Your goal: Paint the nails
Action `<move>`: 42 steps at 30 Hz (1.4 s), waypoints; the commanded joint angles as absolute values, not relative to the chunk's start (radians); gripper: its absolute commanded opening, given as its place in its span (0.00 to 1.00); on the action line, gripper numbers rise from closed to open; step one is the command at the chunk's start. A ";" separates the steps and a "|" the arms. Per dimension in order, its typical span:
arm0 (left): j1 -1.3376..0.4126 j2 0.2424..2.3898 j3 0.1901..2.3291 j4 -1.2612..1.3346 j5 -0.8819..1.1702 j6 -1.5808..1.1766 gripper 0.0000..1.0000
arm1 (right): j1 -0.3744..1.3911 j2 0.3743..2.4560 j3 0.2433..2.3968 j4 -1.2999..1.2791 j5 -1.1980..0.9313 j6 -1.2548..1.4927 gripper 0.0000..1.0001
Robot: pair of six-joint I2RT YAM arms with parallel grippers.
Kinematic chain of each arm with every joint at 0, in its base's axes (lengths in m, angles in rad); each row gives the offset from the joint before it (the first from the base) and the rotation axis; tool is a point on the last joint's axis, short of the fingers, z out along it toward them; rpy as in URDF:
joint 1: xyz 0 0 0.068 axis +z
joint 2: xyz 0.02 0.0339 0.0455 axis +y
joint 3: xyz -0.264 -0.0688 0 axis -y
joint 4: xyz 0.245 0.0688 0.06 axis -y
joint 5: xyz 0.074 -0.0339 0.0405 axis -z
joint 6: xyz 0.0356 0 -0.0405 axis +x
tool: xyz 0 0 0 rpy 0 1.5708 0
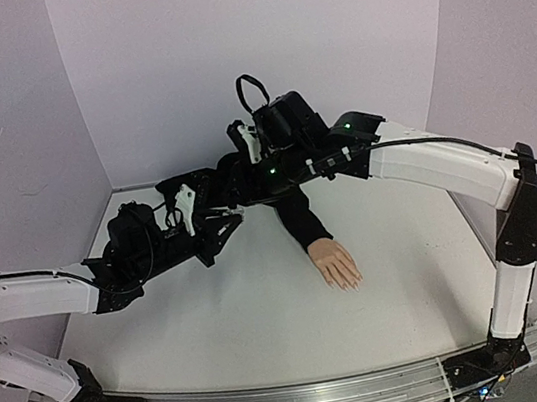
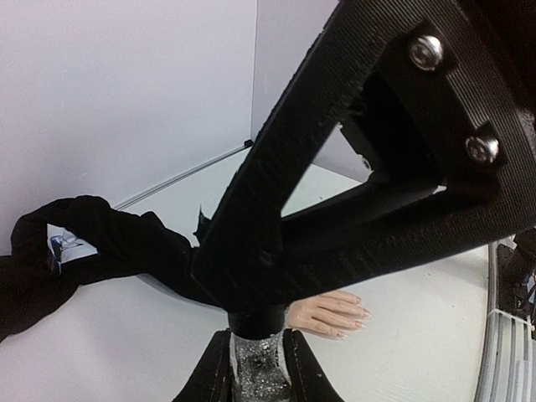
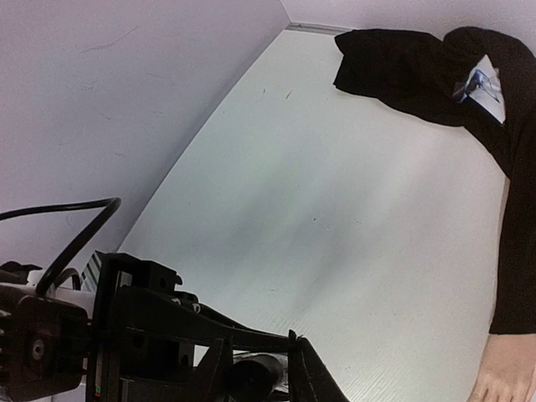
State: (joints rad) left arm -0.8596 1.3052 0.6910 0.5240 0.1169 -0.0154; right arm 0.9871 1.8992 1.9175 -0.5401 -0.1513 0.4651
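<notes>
**Both arms meeting over the far middle of the table.** The left gripper is clenched on a glitter-filled bottle. The right gripper pinches the bottle's black cap (the likely step is unscrewing it to free the brush).

Hazards, as judged:
- If the bottle turns within the left grasp, the cap will not loosen.
- A skewed pull could spill polish onto the table or the sleeve.
- A laden brush may drip on its way across.

The nails lie near the grippers, toward the front right, and look pale and unpainted as far as can be told. The hand rests flat, back upward. Its long axis runs from the far sleeve to the fingertips, which point toward the near edge and slightly right.
</notes>
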 commanded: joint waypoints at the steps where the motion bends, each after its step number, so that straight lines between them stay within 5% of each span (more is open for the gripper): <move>1: -0.864 1.290 0.691 0.573 0.129 -0.002 0.00 | 0.987 1.910 1.958 -0.540 -0.226 0.405 0.12; 5: -0.862 1.256 0.677 0.571 0.280 -0.004 0.00 | 0.983 1.869 1.917 -0.540 -0.493 0.169 0.01; 12: -0.835 1.233 0.691 0.540 0.730 -0.044 0.00 | 0.875 1.741 1.727 -0.605 -1.092 -0.337 0.00; 16: -0.830 1.262 0.710 0.521 0.734 -0.040 0.00 | 0.853 1.738 1.749 -0.657 -1.035 -0.393 0.00; 18: -0.829 1.267 0.709 0.528 0.699 -0.034 0.00 | 0.854 1.728 1.748 -0.655 -0.953 -0.371 0.25; 23: -0.828 1.278 0.712 0.525 0.602 -0.012 0.00 | 0.853 1.697 1.737 -0.616 -0.717 -0.227 0.48; 25: -0.829 1.282 0.712 0.528 0.575 -0.008 0.00 | 0.857 1.665 1.701 -0.548 -0.662 -0.158 0.48; 28: -0.828 1.286 0.712 0.526 0.551 -0.002 0.00 | 0.858 1.629 1.653 -0.481 -0.602 -0.070 0.69; 33: -0.830 1.282 0.721 0.466 0.488 0.060 0.00 | 0.856 1.659 1.725 -0.537 -0.565 0.128 0.76; 42: -0.830 1.249 0.704 0.493 0.452 0.092 0.00 | 0.862 1.765 1.794 -0.572 -0.600 0.273 0.66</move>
State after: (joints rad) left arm -0.8319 1.2826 0.6727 0.4610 0.4709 0.0622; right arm 0.8577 1.7073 1.7381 -0.5661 -0.5838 0.1868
